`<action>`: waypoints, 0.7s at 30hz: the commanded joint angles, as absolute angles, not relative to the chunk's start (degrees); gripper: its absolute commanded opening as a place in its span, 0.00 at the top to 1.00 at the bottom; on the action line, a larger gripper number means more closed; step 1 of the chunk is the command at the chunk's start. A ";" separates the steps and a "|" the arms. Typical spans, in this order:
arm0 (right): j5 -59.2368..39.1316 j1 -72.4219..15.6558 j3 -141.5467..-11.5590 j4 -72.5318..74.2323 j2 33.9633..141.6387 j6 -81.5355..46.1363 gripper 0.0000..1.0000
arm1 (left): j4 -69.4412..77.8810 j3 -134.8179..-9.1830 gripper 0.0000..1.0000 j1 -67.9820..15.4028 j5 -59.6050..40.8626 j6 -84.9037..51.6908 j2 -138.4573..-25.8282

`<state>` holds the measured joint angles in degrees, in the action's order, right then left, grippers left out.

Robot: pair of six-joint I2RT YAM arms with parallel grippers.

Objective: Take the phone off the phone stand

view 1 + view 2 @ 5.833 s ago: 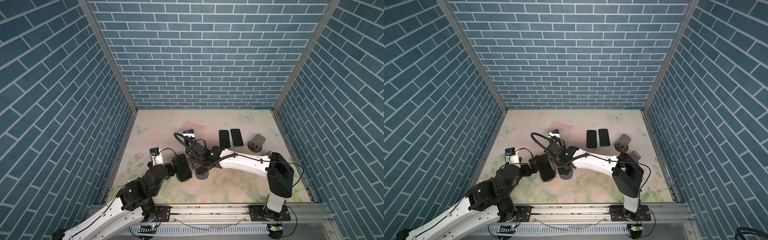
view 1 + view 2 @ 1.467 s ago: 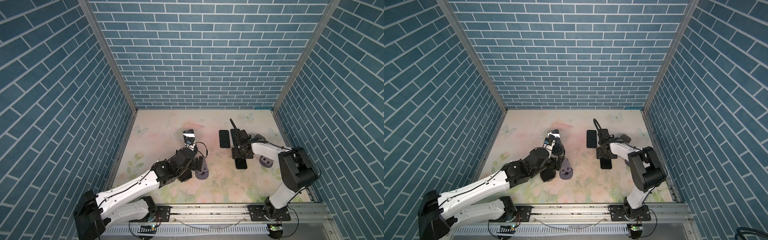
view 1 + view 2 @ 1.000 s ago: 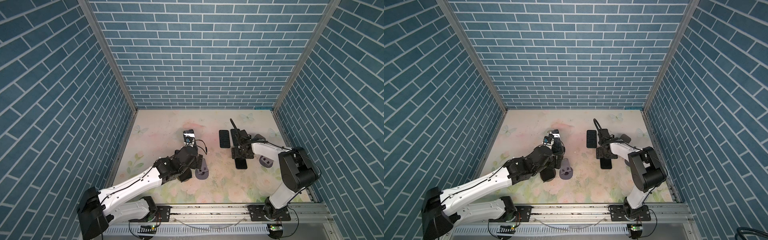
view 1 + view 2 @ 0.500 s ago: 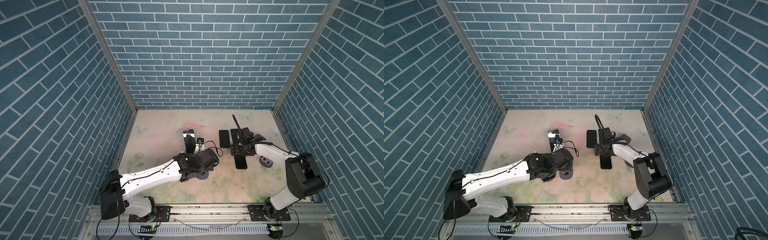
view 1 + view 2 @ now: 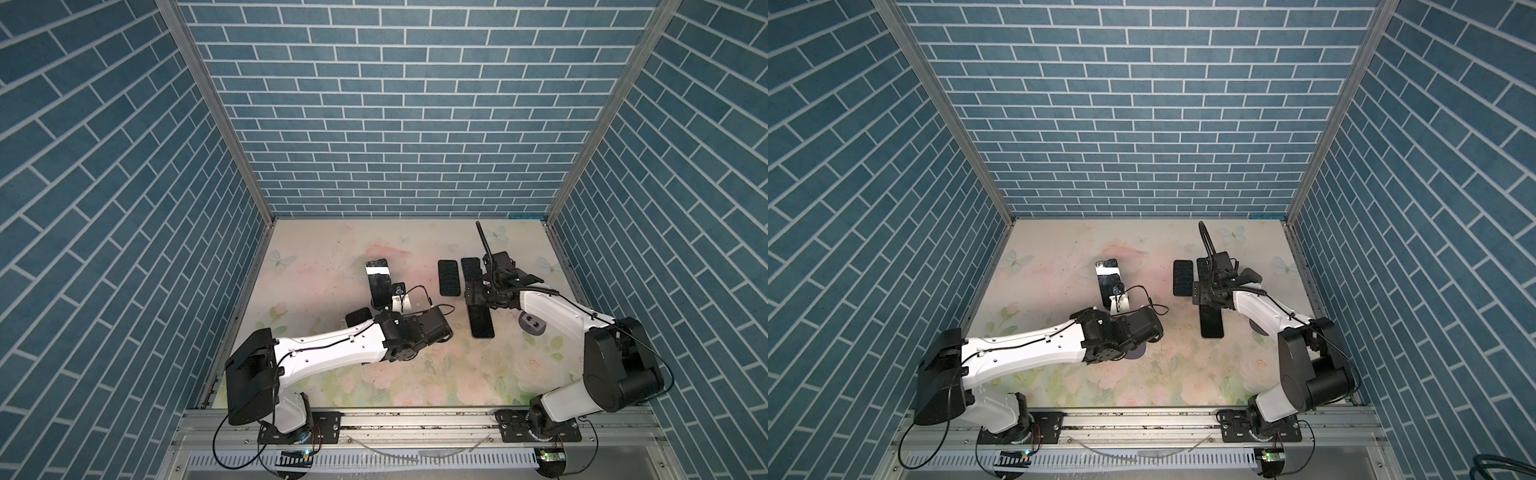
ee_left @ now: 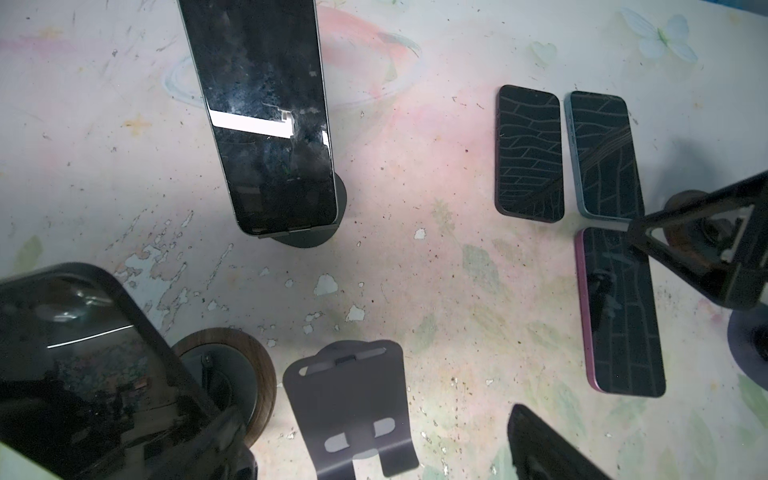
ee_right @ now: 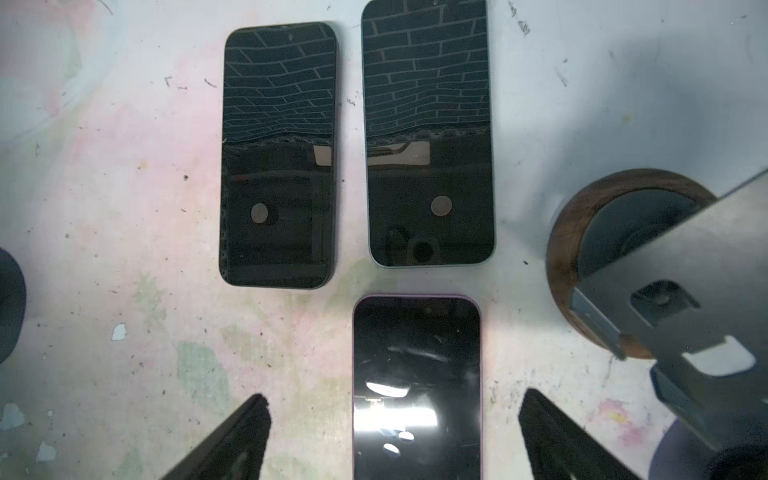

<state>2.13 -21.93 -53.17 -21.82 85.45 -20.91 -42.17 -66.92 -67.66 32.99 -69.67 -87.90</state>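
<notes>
A black phone [image 5: 378, 282] [image 6: 266, 116] leans on a dark round-based phone stand [image 6: 328, 224] mid-table. A second dark phone [image 5: 358, 318] [image 6: 83, 353] rests on a wooden-based stand [image 6: 253, 374] to its left. My left gripper [image 5: 445, 332] [image 6: 382, 457] is open and hovers over an empty grey stand [image 6: 353, 395], holding nothing. A purple-edged phone [image 5: 481, 320] [image 7: 415, 386] lies flat on the table. My right gripper [image 5: 477, 297] [image 7: 395, 436] is open just above its far end, one finger on each side, clear of it.
Two more phones [image 7: 278, 153] [image 7: 428, 133] lie flat side by side beyond the purple one. An empty wooden-based stand [image 7: 582, 249] and a purple-grey base [image 5: 532, 322] sit under the right arm. Brick walls close in three sides.
My right gripper has opened a little more and moved over the purple phone, which stays flat on the table. My left arm has swung right, over the empty stand.
</notes>
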 commanded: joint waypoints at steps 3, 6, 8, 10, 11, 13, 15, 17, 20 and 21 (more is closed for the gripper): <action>0.46 -20.50 -49.74 -20.52 82.33 -19.42 0.05 | -41.59 -66.65 0.00 -67.94 34.54 -75.74 -90.70; -0.15 -19.87 -48.84 -20.07 81.66 -19.29 0.05 | -41.52 -67.38 0.01 -67.88 33.71 -77.03 -92.97; -0.61 -19.48 -48.37 -19.77 81.33 -19.26 0.05 | -41.86 -67.76 0.02 -67.86 33.31 -78.40 -94.21; -1.21 -19.15 -47.91 -19.40 81.06 -19.25 0.05 | -42.51 -68.02 0.04 -67.84 33.13 -79.92 -95.15; -1.42 -19.03 -47.67 -19.34 80.88 -19.25 0.05 | -42.70 -68.03 0.04 -67.85 33.04 -80.53 -95.50; -1.97 -18.81 -47.29 -18.86 80.57 -19.25 0.05 | -42.63 -68.03 0.05 -67.83 32.95 -80.99 -96.16; -2.33 -18.63 -47.05 -18.57 80.40 -19.34 0.05 | -42.54 -68.27 0.06 -67.59 32.60 -81.17 -96.82; -2.59 -18.46 -46.85 -18.28 80.32 -19.42 0.05 | -42.11 -68.23 0.07 -67.27 31.94 -81.32 -97.68; -3.03 -18.28 -46.67 -18.26 80.20 -19.51 0.05 | -40.65 -67.60 0.10 -66.63 31.19 -81.52 -98.37; -3.07 -18.19 -46.62 -18.20 80.22 -19.51 0.05 | -40.40 -67.44 0.12 -66.49 31.05 -81.61 -98.44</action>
